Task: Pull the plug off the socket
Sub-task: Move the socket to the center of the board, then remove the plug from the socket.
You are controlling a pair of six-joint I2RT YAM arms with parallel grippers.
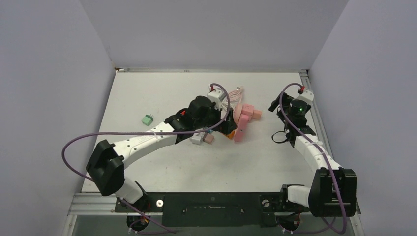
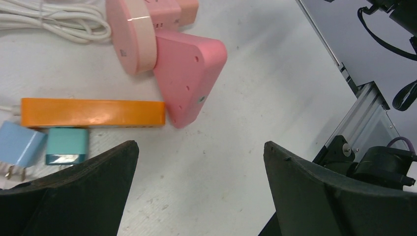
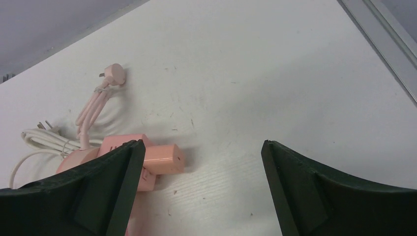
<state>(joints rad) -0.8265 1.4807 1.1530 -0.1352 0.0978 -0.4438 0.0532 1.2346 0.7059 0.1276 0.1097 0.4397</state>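
A pink power strip (image 1: 241, 125) lies at the table's middle, with a salmon plug (image 1: 256, 114) stuck in its far end. In the left wrist view the strip's rounded corner (image 2: 189, 73) lies ahead of my open, empty left gripper (image 2: 200, 147), apart from the fingers. The left gripper (image 1: 221, 123) sits just left of the strip. In the right wrist view the salmon plug (image 3: 164, 158) sits beside the left fingertip (image 3: 133, 152) of my open, empty right gripper (image 3: 201, 145). The right gripper (image 1: 275, 108) is right of the plug, not touching it.
An orange power strip (image 2: 93, 113) lies against the pink one, with a blue adapter (image 2: 19, 147) and a teal adapter (image 2: 66, 145) beside it. Coiled white cable (image 2: 54, 22) and a pink cord (image 3: 96, 101) lie behind. A green plug (image 1: 147, 119) sits at left.
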